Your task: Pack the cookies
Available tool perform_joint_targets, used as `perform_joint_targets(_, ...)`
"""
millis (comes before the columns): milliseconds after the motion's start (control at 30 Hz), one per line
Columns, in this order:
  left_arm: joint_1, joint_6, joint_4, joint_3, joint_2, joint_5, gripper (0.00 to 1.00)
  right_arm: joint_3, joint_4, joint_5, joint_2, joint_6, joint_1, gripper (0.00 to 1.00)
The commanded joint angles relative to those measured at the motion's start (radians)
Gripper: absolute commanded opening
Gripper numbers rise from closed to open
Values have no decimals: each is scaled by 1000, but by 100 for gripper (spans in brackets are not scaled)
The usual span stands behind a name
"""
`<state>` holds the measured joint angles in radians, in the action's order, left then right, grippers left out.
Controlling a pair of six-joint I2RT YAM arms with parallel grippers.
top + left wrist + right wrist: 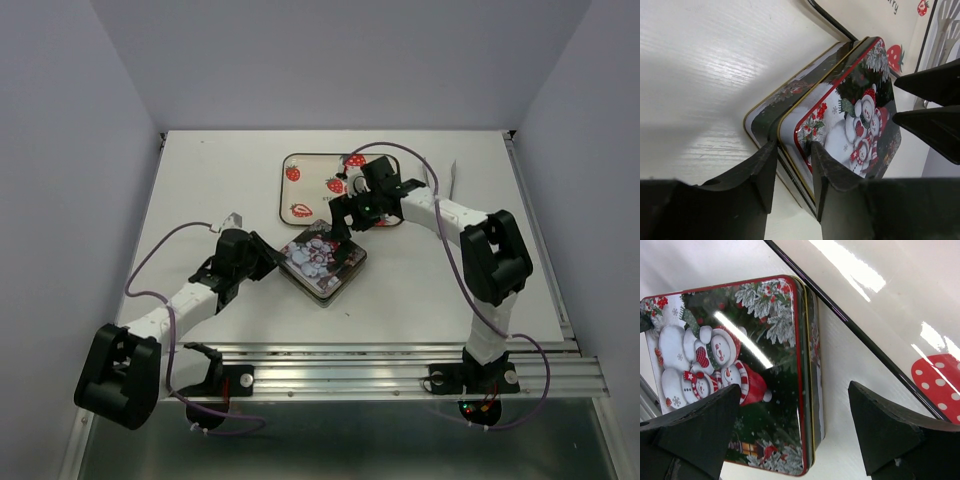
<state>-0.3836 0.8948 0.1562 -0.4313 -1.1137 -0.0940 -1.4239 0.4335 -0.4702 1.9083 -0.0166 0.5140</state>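
A square tin [322, 258] with a snowman lid lies shut in the middle of the table, and also shows in the left wrist view [850, 115] and the right wrist view [740, 340]. My left gripper [275, 258] is closed across its near-left corner [794, 160], one finger on the side wall and one on the lid. My right gripper [345, 215] is open and empty, hovering over the tin's far-right edge [795, 390]. Its black fingers [935, 85] show in the left wrist view. No cookies are in view.
A white tray [283, 190] printed with red strawberries lies just behind the tin, and its dark rim [850, 325] passes close to the tin's corner. A metal rail [400, 370] runs along the table's near edge. Grey walls stand on three sides.
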Motion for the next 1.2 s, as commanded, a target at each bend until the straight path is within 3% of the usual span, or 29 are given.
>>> perform_joint_targets(0, 11, -37, 23, -21, -34, -32, 39, 11, -38, -5, 18, -31, 8, 93)
perform_joint_targets(233, 25, -46, 13, -30, -89, -64, 22, 46, -27, -70, 26, -54, 8, 89)
perform_joint_targets(400, 26, -51, -1, -27, -83, -72, 21, 39, -27, -91, 0, -68, 8, 72)
perform_joint_targets(567, 25, -60, -1, -30, -78, -82, 21, 19, -27, -85, -29, -85, 8, 68)
perform_joint_targets(900, 25, -82, -12, -44, -75, -93, 25, -24, -12, -99, -69, -100, 8, 38)
perform_joint_targets(1167, 25, -76, -43, -43, -46, -79, 27, -18, 24, -133, -35, -108, 8, 42)
